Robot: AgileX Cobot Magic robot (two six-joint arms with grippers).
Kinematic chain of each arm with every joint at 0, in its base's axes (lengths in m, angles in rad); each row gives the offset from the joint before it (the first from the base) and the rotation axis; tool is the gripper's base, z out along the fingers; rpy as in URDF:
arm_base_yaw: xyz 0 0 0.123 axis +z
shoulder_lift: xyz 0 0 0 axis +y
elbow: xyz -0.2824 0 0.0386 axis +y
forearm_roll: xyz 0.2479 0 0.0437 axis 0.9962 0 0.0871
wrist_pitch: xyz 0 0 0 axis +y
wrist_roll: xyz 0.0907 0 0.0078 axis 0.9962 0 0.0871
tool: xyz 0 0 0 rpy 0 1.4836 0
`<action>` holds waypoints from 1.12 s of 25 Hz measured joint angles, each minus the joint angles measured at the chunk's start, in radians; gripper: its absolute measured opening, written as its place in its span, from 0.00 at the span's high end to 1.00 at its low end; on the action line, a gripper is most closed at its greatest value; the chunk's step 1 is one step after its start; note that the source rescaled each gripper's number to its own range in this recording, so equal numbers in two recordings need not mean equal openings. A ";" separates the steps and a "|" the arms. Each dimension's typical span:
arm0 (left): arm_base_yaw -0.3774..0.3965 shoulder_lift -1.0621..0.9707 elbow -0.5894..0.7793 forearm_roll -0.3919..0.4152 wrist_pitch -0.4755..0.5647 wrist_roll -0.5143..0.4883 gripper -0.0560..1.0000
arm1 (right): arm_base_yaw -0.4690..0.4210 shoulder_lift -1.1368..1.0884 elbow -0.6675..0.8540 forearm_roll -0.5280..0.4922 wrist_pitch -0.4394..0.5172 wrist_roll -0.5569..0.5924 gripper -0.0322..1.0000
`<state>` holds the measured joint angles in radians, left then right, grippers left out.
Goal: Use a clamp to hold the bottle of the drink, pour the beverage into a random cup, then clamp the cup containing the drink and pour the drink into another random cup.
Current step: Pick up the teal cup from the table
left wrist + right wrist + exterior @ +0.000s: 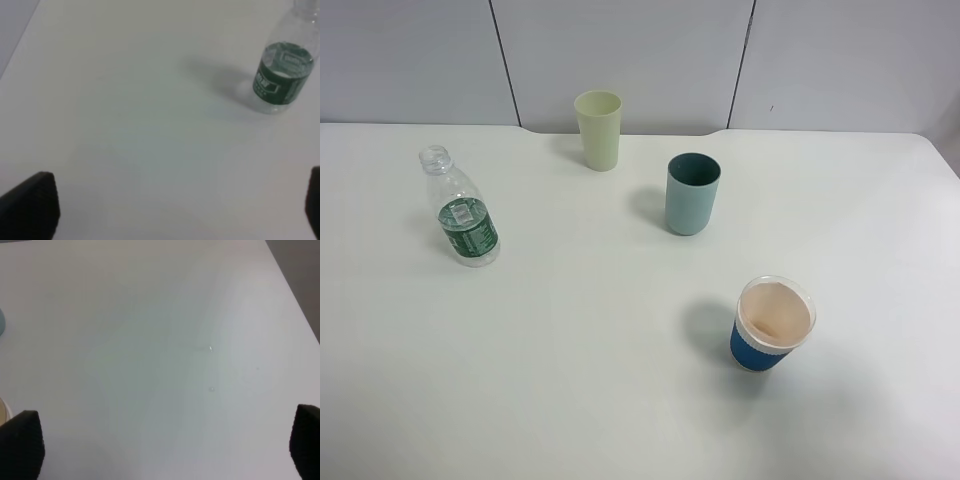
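A clear, uncapped bottle (460, 210) with a green label stands upright at the left of the white table. Three cups stand apart: a pale yellow-green cup (598, 130) at the back, a teal cup (692, 193) near the middle, and a blue-sleeved cup (772, 322) with a beige inside at the front right. Neither gripper shows in the high view. In the left wrist view my left gripper (172, 210) is open, with the bottle (282, 75) well ahead of it and off to one side. My right gripper (162, 445) is open over bare table.
The white table (570, 380) reaches a grey panelled wall (640, 50) at the back. Its right edge (295, 295) shows in the right wrist view, where a sliver of the teal cup (1, 322) sits at the frame's border.
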<state>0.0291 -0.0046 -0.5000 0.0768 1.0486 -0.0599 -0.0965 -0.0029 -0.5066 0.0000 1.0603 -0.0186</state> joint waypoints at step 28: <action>0.000 0.000 0.000 -0.001 0.000 0.000 0.00 | 0.018 0.000 0.000 0.000 0.000 0.000 0.00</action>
<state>0.0291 -0.0046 -0.5000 0.0760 1.0486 -0.0599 -0.0789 -0.0029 -0.5066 0.0000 1.0603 -0.0186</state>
